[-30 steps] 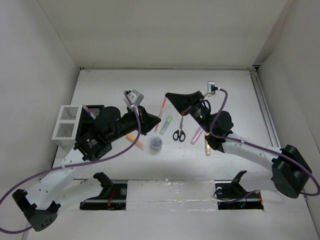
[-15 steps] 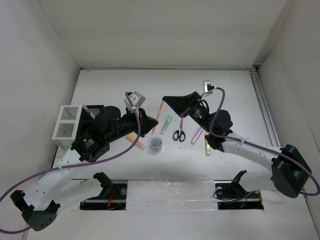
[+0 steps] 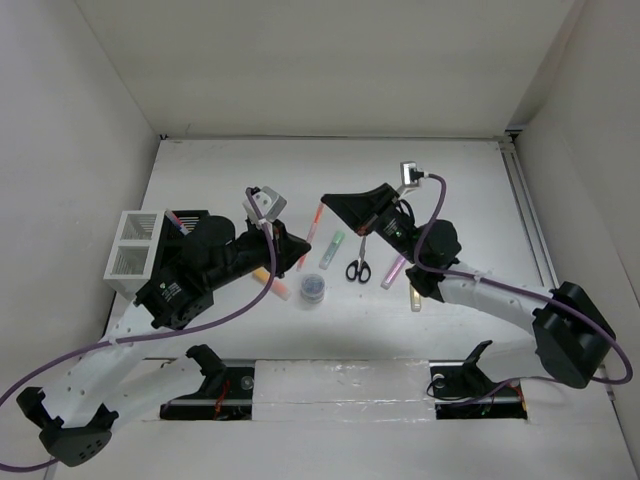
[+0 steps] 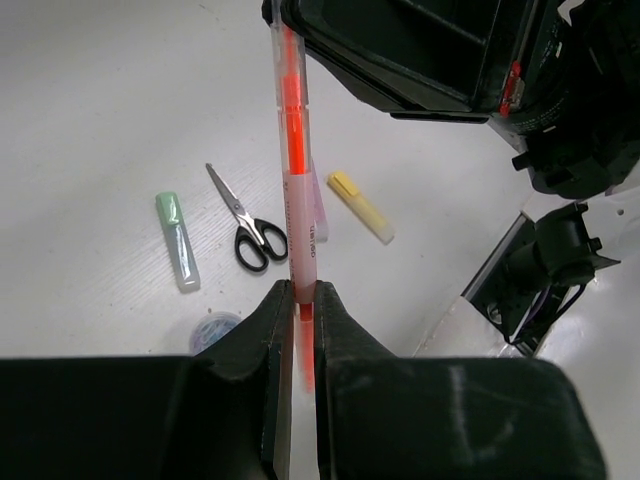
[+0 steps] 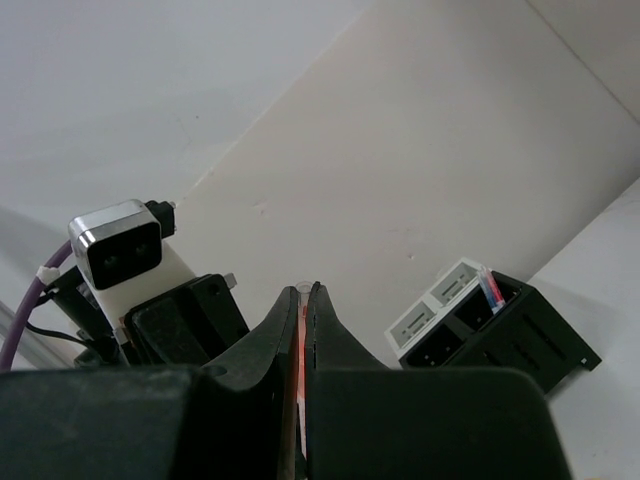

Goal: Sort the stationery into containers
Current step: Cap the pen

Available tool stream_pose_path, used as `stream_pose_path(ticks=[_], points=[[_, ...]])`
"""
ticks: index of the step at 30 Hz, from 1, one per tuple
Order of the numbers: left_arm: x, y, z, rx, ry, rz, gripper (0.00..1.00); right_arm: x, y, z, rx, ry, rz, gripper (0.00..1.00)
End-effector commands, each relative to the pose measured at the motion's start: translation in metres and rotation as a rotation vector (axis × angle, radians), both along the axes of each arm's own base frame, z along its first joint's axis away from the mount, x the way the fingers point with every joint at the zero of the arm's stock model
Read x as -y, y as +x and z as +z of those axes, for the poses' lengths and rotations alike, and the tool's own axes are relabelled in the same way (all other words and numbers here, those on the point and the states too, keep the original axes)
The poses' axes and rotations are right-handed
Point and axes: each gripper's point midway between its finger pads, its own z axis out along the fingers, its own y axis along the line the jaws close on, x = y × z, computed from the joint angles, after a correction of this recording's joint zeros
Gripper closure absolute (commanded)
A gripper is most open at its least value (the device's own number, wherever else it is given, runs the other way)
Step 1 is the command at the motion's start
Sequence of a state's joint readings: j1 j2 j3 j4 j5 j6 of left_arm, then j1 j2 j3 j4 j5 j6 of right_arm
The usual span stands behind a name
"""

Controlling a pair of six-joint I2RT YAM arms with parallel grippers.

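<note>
Currently: red pen (image 4: pixel 297 190), 1 pc, aloft betw. arms. L gripper (image 4: pixel 298 290) clamps one end, R gripper (image 5: pixel 303 292) the other; long axis runs gripper to gripper. Nearer the holder (image 5: pixel 540 350): L arm, so I'd free R.

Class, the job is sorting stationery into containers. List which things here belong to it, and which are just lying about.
Belongs to the job: red pen, green highlighter, pink highlighter, yellow highlighter, orange highlighter, scissors, round tub, black holder, white organiser.

Just there: table, side rail.
</note>
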State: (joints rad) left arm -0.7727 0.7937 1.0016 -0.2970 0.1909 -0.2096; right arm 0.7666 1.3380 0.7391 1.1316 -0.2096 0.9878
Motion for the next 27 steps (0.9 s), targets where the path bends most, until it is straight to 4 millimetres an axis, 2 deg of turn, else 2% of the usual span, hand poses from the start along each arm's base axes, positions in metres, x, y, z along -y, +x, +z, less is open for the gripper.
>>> stream_pose_path(ticks=[1,3,5,7,9,10,12,15,20,25,27], points=[[-0.004,0.011,0.077,0.225,-0.160,0.047,1.00,-0.023,-0.029,-0.033,0.006,-0.146,0.138,1.00],[-0.004,0.011,0.080,0.232,-0.167,0.047,1.00,-0.026,-0.026,-0.040,-0.005,-0.182,0.130,1.00],[-0.004,0.012,0.080,0.239,-0.161,0.047,1.00,-0.027,-0.026,-0.036,0.006,-0.189,0.136,1.00],[-0.006,0.011,0.081,0.246,-0.153,0.046,1.00,-0.033,-0.028,-0.047,-0.019,-0.229,0.168,1.00],[-0.005,0.013,0.077,0.249,-0.120,0.042,1.00,-0.035,-0.027,-0.047,-0.002,-0.256,0.167,1.00],[-0.003,0.015,0.078,0.247,-0.117,0.042,1.00,-0.036,-0.027,-0.057,-0.023,-0.292,0.175,1.00],[-0.005,0.016,0.076,0.249,-0.103,0.050,1.00,-0.039,-0.028,-0.062,-0.025,-0.320,0.179,1.00],[-0.005,0.016,0.076,0.256,-0.097,0.049,1.00,-0.040,-0.032,-0.055,-0.004,-0.326,0.196,1.00],[-0.006,0.018,0.076,0.257,-0.096,0.058,1.00,-0.041,-0.032,-0.065,-0.023,-0.370,0.205,1.00],[-0.007,0.019,0.076,0.257,-0.095,0.067,1.00,-0.042,-0.034,-0.066,-0.012,-0.375,0.210,1.00],[-0.007,0.019,0.076,0.257,-0.095,0.067,1.00,-0.038,-0.037,-0.057,0.004,-0.361,0.207,1.00]])
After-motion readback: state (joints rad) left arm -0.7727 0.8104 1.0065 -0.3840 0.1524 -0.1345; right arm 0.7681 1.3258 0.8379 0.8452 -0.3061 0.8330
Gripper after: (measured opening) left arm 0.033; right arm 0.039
